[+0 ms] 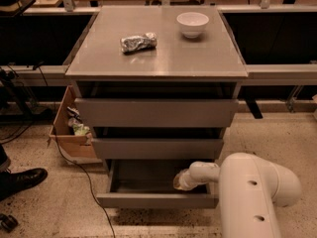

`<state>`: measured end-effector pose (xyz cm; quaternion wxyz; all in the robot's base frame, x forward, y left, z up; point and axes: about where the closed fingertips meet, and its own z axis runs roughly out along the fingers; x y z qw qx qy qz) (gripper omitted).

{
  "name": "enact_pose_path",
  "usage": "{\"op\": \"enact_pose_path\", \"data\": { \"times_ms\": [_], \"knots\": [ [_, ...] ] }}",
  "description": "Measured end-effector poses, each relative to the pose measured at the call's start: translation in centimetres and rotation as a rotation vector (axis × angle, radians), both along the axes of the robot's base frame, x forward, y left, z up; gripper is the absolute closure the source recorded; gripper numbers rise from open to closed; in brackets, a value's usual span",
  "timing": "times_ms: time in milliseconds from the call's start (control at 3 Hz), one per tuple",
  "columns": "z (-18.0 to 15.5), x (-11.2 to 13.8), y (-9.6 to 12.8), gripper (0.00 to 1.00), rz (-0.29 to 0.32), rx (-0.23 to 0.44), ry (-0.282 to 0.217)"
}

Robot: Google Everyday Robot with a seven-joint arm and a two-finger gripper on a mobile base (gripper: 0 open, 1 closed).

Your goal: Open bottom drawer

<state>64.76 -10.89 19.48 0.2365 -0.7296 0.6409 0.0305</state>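
Observation:
The bottom drawer of the grey cabinet stands pulled out, its slim flat front at the low edge and a plain shallow grey tray showing inside. My white arm comes in from the lower right. The gripper reaches down into the right part of the open tray, just behind the front panel. Above it are the mid-sized drawer front and the tallest drawer front, both slightly out.
On the cabinet top lie a crumpled foil bag and a white bowl. An open cardboard box stands at the cabinet's left. A person's black shoe is at the far left. A cable runs on the floor.

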Motion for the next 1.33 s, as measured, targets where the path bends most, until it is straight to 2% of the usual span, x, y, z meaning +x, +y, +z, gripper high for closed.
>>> {"op": "enact_pose_path", "data": {
  "times_ms": [333, 667, 1000, 1333],
  "knots": [
    [-2.5, -0.1, -0.2, 1.00, 0.007, 0.012, 0.086],
    [-2.9, -1.8, -0.3, 1.00, 0.023, 0.066, 0.188],
    [-2.9, -4.0, -0.5, 1.00, 0.036, 0.074, 0.260],
    [-3.6, -7.0, -1.7, 1.00, 0.035, 0.047, 0.336]
  ]
}}
